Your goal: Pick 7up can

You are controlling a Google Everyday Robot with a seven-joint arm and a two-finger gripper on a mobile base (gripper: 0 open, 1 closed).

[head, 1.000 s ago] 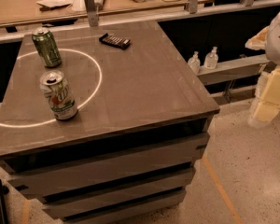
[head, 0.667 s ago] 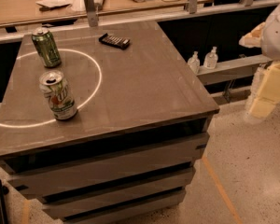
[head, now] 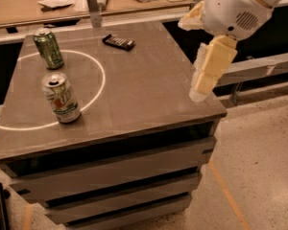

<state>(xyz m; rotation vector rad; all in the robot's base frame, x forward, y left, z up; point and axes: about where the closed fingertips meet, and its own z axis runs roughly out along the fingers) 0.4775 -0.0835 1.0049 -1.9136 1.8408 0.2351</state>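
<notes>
The 7up can [head: 61,98], pale silver-white with a green base band and a silver top, stands upright on the left part of the grey table top [head: 149,85], on the white circle line. My gripper [head: 190,60] hangs at the upper right, above the table's right edge and far to the right of the can. Its cream fingers [head: 210,67] are spread apart and hold nothing.
A dark-green can [head: 48,48] stands behind the 7up can at the back left. A black snack bar [head: 118,41] lies at the back middle. A cluttered wooden bench [head: 77,4] runs behind the table. Speckled floor [head: 259,166] lies to the right.
My arm has swung left from the right edge of view to over the table's right edge. Both cans and the black snack bar have not moved.
</notes>
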